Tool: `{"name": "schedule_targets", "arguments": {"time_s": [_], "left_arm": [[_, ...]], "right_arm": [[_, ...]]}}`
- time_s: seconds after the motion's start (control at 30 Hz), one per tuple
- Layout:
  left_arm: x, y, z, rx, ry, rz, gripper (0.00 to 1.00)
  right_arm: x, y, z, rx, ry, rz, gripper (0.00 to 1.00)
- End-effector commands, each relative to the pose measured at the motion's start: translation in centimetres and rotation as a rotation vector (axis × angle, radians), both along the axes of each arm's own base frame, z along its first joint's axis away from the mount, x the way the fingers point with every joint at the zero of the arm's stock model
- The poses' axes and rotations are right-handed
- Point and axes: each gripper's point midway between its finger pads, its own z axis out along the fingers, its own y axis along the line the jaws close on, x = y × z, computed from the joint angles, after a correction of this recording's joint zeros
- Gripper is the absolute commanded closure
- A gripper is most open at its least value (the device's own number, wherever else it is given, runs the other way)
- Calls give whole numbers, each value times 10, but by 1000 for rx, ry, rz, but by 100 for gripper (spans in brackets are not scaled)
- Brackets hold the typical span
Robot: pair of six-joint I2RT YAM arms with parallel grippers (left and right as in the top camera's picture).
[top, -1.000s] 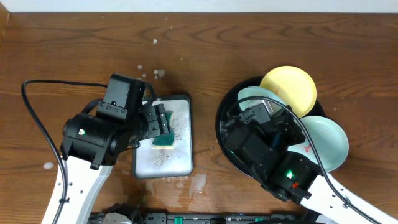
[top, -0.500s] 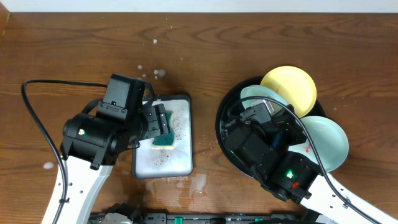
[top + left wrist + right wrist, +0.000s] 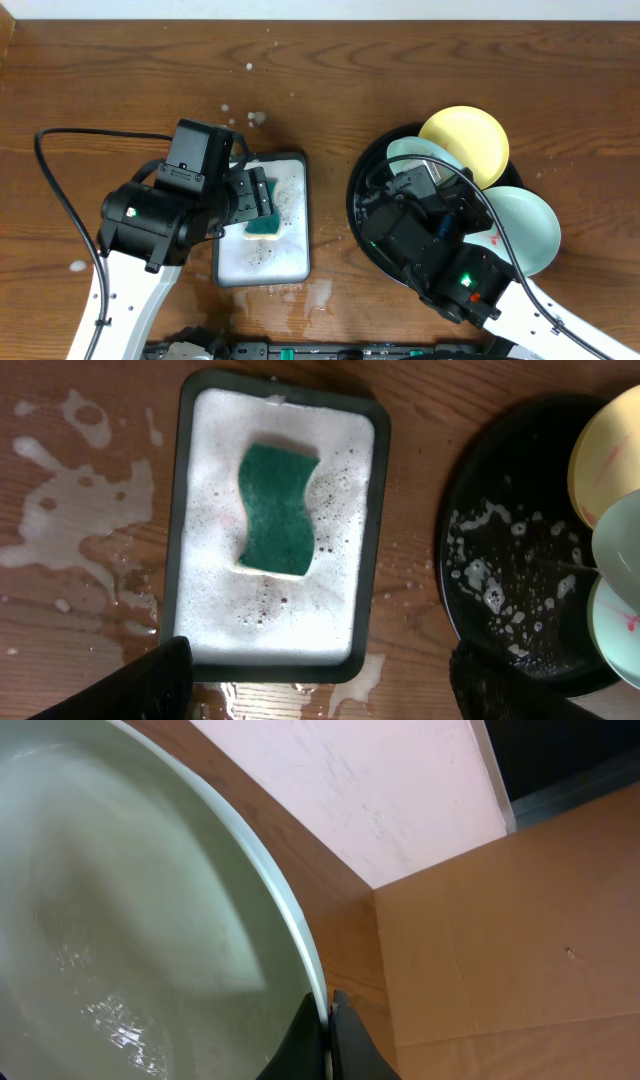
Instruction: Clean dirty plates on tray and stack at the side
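Note:
The black tray (image 3: pixel 357 203) sits at the right and also shows in the left wrist view (image 3: pixel 500 550), wet with foam. A yellow plate (image 3: pixel 466 140) and a pale blue-green plate (image 3: pixel 528 225) with a red smear lean on its far and right rim. My right gripper (image 3: pixel 328 1005) is shut on the rim of the pale mint-white plate (image 3: pixel 130 910), which looks wet and is held tilted; in the overhead view this plate (image 3: pixel 412 154) is partly under my right arm. My left gripper (image 3: pixel 320 665) is open and empty, hovering over the sponge tray.
A small white dark-rimmed tray (image 3: pixel 182 510) full of foam holds a green sponge (image 3: pixel 277 508); it also shows in the overhead view (image 3: pixel 304 215). Water puddles (image 3: pixel 70 530) lie on the wooden table to its left and in front of it (image 3: pixel 320 293).

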Motion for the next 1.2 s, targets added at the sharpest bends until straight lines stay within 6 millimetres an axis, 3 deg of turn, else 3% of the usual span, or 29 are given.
{"name": "schedule_targets", "arguments": {"time_s": [0.0,0.3,0.43,0.5,0.6,0.73,0.83,0.97,1.17], "left_arm": [[-1,2,1,2,-2,3,18],[-1,2,1,2,-2,3,18],[-1,2,0,2,-1,3,18],[-1,2,0,2,-1,3,18],[-1,2,0,2,-1,3,18],[-1,2,1,2,-2,3,18],[-1,2,1,2,-2,3,18],[-1,2,1,2,-2,3,18],[-1,2,1,2,-2,3,18]], "right_arm": [[-1,0,15,0,-46,-6,99],[2,6,9,118,-56,-7,99],[11,10,-29,430,84,-32,99],[18,-2,-51,601,182,-94,99],[29,-19,-64,855,302,-146,99],[45,-78,-55,1218,295,-253,99],[44,-154,-56,1380,157,-446,99],[24,-244,-79,1466,-12,-750,99],[6,-333,-126,1543,-187,-1033,99]]}}
